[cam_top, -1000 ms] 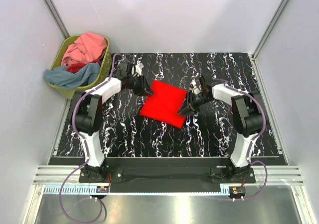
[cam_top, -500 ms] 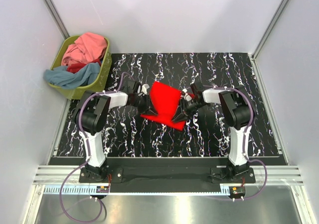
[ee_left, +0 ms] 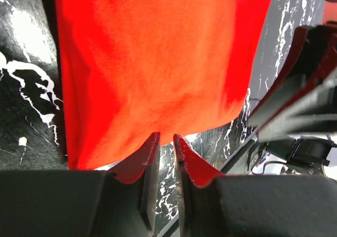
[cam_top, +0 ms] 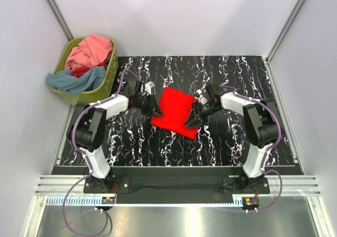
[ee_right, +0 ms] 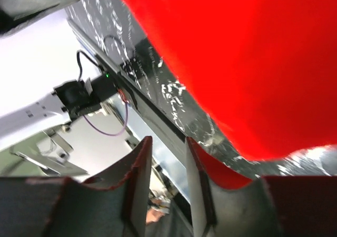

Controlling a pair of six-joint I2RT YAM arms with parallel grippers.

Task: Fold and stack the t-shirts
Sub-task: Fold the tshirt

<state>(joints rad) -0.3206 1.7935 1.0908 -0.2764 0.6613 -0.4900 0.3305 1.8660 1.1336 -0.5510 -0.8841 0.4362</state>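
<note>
Black marbled table (cam_top: 231, 79) holds a folded red shirt (cam_top: 176, 108) at its centre. Left gripper (cam_top: 156, 112) sits at the shirt's 9 o'clock edge and right gripper (cam_top: 190, 124) at its 4 o'clock. Both have their fingers nearly together and hold nothing. This fold looks unfinished. Next, probably, both arms keep working on this shirt.
</note>
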